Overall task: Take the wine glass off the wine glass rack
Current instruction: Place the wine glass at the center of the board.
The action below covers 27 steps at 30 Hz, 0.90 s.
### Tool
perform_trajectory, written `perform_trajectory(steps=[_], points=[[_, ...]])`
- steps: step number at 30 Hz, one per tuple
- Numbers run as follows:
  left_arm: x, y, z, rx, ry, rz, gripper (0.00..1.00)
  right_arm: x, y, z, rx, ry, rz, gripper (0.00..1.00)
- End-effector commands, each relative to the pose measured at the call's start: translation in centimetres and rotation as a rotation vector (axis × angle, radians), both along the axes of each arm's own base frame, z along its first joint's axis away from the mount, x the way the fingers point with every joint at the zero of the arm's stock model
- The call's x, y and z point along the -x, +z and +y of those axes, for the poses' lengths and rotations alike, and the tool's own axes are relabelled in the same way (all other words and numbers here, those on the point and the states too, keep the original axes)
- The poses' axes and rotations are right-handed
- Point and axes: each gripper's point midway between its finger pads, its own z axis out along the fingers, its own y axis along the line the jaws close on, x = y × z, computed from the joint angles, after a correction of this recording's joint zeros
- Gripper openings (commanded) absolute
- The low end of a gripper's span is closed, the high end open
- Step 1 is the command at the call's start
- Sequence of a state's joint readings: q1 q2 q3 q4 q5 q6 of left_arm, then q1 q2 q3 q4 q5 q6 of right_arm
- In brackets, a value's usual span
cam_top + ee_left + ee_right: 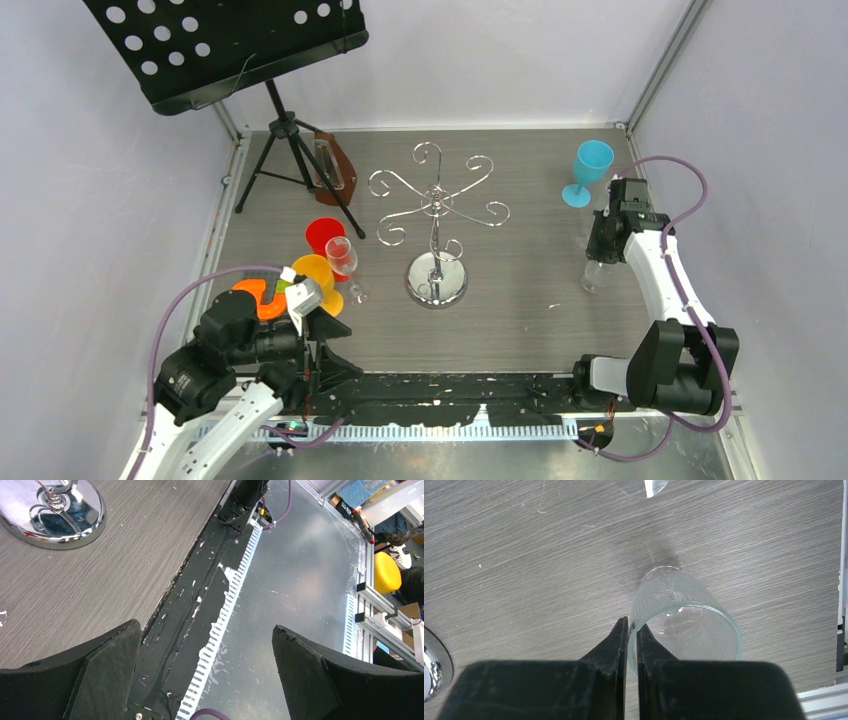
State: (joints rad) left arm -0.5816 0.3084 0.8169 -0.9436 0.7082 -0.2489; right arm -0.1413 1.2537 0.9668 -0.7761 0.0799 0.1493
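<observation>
The chrome wine glass rack stands mid-table with nothing hanging on its scroll arms. Its round base also shows in the left wrist view and at the left edge of the right wrist view. My right gripper is at the table's right side, shut on the rim of a clear ribbed wine glass. In the right wrist view the gripper has one finger inside and one outside the glass. I cannot tell whether the glass rests on the table. My left gripper is open and empty over the near edge.
A blue wine glass stands at the back right. Left of the rack are another clear wine glass, a red cup, a yellow cup and an orange piece. A black music stand and a brown holder are at the back left.
</observation>
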Motion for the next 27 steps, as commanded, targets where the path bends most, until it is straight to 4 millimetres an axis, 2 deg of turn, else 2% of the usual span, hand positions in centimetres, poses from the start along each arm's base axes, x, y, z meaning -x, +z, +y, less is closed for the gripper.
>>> perform_trajectory(steps=[1, 14, 23, 27], points=[[0.0, 1.2, 0.3, 0.013, 0.005, -0.066, 1.00, -2.9, 2.1, -1.4, 0.046, -0.044, -0.110, 0.06], [-0.1, 1.0, 0.5, 0.009, 0.013, -0.081, 0.99, -3.4, 0.8, -2.2, 0.061, -0.084, -0.088, 0.06], [0.1, 1.1, 0.6, 0.009, 0.011, -0.092, 1.00, -3.3, 0.8, -2.4, 0.070, -0.089, -0.085, 0.15], [0.1, 0.9, 0.6, 0.009, 0.009, -0.094, 1.00, -3.4, 2.1, -2.7, 0.087, -0.098, -0.106, 0.28]])
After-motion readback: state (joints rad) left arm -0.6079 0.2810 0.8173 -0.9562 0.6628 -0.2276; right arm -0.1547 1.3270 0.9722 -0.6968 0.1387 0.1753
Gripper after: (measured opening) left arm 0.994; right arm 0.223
